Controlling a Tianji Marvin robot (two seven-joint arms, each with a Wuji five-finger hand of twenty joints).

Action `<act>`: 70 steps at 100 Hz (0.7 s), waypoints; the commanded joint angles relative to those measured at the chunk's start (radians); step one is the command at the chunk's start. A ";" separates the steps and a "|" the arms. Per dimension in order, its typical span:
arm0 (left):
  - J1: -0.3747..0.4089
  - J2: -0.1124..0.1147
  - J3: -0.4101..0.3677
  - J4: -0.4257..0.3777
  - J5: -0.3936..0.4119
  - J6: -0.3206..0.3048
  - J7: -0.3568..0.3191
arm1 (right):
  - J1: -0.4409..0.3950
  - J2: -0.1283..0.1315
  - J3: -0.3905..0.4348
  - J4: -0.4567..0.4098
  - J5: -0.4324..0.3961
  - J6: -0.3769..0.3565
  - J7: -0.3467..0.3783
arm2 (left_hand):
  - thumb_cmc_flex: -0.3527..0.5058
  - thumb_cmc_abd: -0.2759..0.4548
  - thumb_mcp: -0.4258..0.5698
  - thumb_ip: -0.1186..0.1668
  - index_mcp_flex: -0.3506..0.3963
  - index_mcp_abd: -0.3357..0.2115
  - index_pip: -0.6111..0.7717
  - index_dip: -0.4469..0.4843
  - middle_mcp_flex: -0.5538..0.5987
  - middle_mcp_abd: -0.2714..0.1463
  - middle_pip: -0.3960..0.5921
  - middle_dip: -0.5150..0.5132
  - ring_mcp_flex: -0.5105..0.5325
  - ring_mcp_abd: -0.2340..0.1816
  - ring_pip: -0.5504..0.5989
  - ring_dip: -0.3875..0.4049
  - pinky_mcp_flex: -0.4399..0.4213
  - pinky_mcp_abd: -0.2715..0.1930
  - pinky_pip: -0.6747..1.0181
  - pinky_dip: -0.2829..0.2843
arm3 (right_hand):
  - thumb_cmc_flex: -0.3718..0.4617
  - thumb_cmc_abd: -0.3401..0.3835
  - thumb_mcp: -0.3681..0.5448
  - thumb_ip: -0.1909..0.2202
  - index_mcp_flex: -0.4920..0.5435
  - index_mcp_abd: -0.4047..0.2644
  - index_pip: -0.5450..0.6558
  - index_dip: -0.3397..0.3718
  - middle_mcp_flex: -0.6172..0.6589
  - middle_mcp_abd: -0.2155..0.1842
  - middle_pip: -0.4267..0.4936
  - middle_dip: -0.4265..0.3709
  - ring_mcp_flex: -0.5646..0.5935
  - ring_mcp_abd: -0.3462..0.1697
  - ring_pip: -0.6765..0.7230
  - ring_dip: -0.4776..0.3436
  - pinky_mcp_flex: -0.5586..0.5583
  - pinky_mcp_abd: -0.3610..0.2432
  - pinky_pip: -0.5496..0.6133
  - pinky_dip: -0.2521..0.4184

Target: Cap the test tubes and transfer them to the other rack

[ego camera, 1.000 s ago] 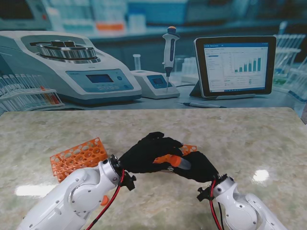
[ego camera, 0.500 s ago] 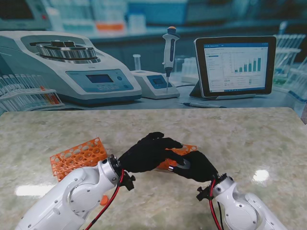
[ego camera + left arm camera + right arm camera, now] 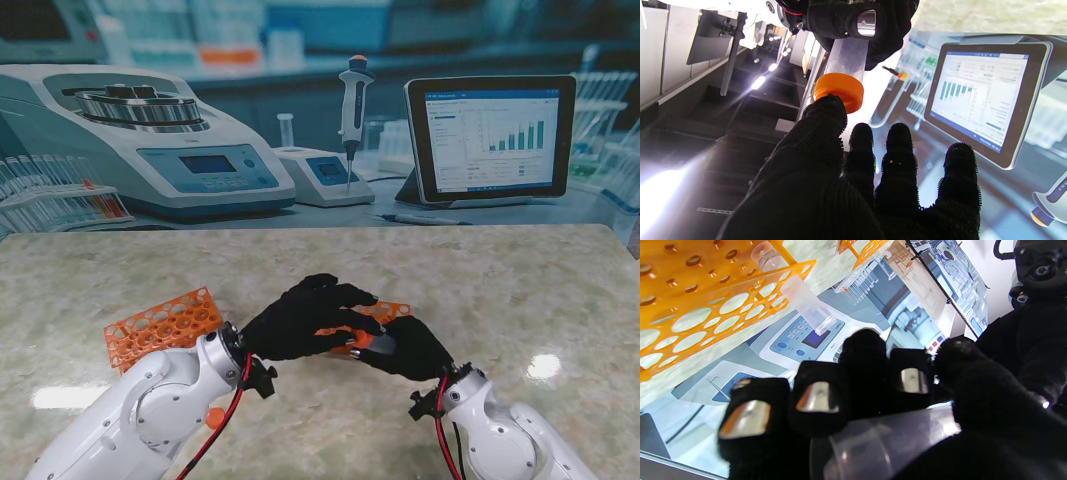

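— Test tube [image 3: 847,55], where is it for you right now?

— You see it at mid-frame of the stand view, off the tabletop [image 3: 500,290], gripped in the right hand [image 3: 410,347], whose fingers are wrapped round the clear body. An orange cap [image 3: 839,91] sits on its end, and the left hand [image 3: 305,318] has a fingertip [image 3: 826,110] touching that cap; its other fingers are spread and hold nothing.

— What crowds the spot?

— You have two orange racks: the left rack [image 3: 165,327] at lower left, partly covered by the left arm, and the right rack [image 3: 392,311] just behind the two hands, mostly hidden by them. In the right wrist view, a second tube [image 3: 806,305] stands uncapped in a rack hole.

— How many of each?

— You can count two tubes, two caps, two racks, two hands. Across the upper frame runs a printed lab backdrop [image 3: 320,110].
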State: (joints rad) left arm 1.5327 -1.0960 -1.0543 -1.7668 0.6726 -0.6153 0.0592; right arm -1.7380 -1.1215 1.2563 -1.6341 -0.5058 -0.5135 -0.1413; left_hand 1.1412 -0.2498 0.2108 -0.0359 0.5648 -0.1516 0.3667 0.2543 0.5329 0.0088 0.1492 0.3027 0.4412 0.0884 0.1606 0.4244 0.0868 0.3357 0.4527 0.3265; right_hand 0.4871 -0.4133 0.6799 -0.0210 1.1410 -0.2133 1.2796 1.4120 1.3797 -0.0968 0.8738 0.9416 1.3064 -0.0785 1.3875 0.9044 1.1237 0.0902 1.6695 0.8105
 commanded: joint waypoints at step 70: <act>0.013 -0.003 -0.001 -0.008 -0.001 0.060 0.018 | -0.007 -0.004 -0.003 -0.004 0.001 0.003 0.004 | -0.235 0.004 -0.173 0.023 -0.029 0.246 0.093 0.219 -0.055 0.041 -0.008 0.040 -0.025 0.004 -0.001 0.017 -0.004 0.007 -0.064 0.052 | 0.032 0.047 0.013 -0.007 0.051 -0.016 0.002 0.014 0.018 0.003 0.001 0.005 0.014 -0.064 0.115 0.046 0.017 0.008 0.026 0.005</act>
State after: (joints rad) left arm 1.5474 -1.0968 -1.0565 -1.7766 0.6671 -0.5616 0.0736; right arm -1.7384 -1.1215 1.2566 -1.6344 -0.5058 -0.5133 -0.1409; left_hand 0.9178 -0.2306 0.0432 -0.0339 0.5721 0.0776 0.4207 0.4398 0.5112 0.0415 0.1376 0.3240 0.4296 0.0960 0.1606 0.4243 0.0803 0.3357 0.4185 0.3378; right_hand 0.4871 -0.4134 0.6797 -0.0211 1.1410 -0.2133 1.2796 1.4122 1.3797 -0.0967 0.8737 0.9416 1.3064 -0.0785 1.3875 0.9044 1.1236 0.0902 1.6693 0.8105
